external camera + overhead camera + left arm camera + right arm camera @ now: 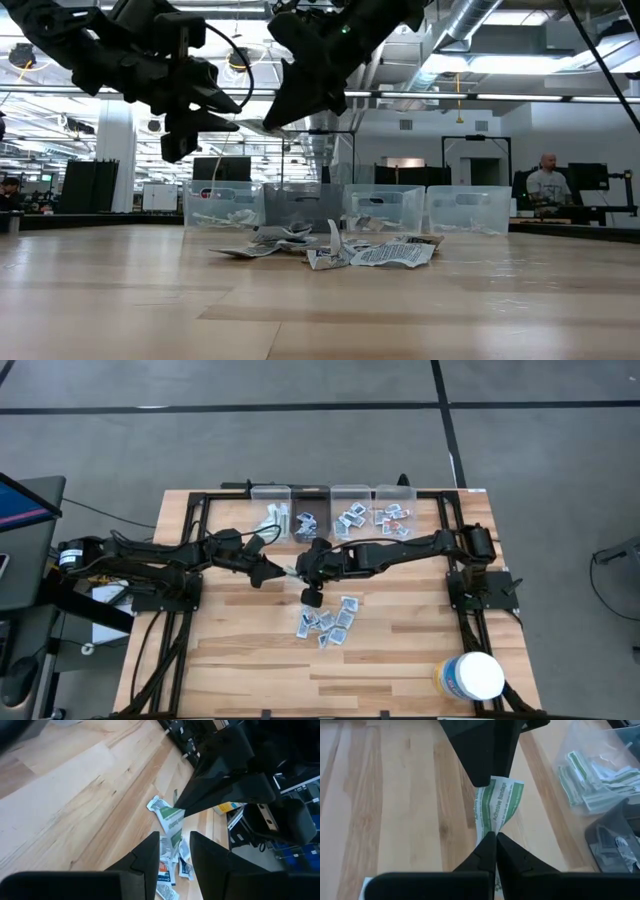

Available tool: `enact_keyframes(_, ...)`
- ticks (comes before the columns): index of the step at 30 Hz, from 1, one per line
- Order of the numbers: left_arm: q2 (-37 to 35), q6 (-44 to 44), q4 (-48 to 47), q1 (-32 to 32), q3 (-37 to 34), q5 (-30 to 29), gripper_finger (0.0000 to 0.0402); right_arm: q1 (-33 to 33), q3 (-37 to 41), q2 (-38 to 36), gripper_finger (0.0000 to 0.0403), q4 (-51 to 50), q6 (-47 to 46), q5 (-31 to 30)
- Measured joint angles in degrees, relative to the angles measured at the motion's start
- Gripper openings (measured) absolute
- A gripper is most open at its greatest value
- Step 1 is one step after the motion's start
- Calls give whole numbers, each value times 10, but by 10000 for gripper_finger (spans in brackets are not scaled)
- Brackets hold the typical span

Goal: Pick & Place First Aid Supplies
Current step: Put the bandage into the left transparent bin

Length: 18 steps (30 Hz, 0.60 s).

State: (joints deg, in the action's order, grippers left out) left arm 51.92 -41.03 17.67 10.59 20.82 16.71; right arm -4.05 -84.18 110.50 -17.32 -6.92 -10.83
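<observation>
A white packet with green print reading "Adhesive Bandage" (498,800) is in the air between my two grippers, above the middle of the table (289,571). My right gripper (495,836) is shut on one end of it. My left gripper (174,837) is open. Its fingers stand on either side of the packet's other end (171,822); I cannot tell whether they touch it. A pile of small white-grey packets (327,622) lies flat on the table nearer the front edge. My right gripper pinches the packet's end (492,826) between its two fingertips, coming from the table's right side. The packet is lifted clear of the table. It reaches away from the fingers toward my left gripper, and its middle is slightly twisted.
Three clear bins and a dark one stand in a row at the far edge. They hold long green-striped strips (272,515), dark packets (305,520) and small packets (352,513) (393,515). A large white round tub (472,677) stands at the near right corner. Bare wood lies on the near left.
</observation>
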Motion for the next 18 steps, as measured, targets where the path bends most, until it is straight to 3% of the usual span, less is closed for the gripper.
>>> enact_keyframes(18, 0, 18, 38, 0, 0, 0, 106, 0, -1, 0, 0, 32, 6, 2)
